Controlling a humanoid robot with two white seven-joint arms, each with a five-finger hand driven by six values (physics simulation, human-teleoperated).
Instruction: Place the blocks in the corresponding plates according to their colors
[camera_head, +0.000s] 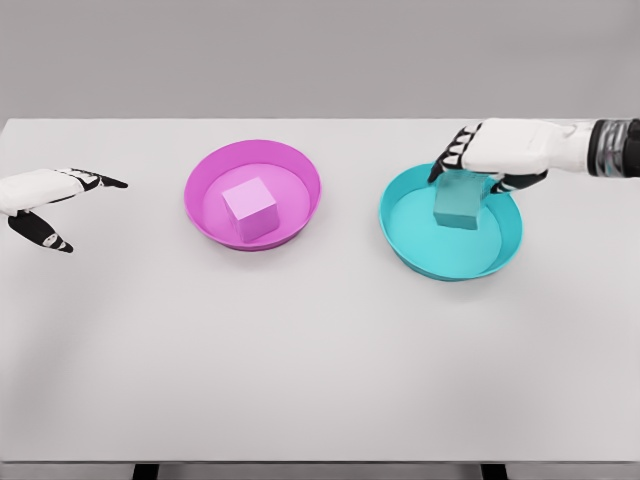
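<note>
The right hand is reaching in from the right edge, its fingers clamping on the teal block over the teal plate; whether the block is touching the plate floor cannot be told. The pink block is sitting inside the pink plate. The left hand is hovering over the white tabletop at the left edge, fingers spread apart and holding nothing.
</note>
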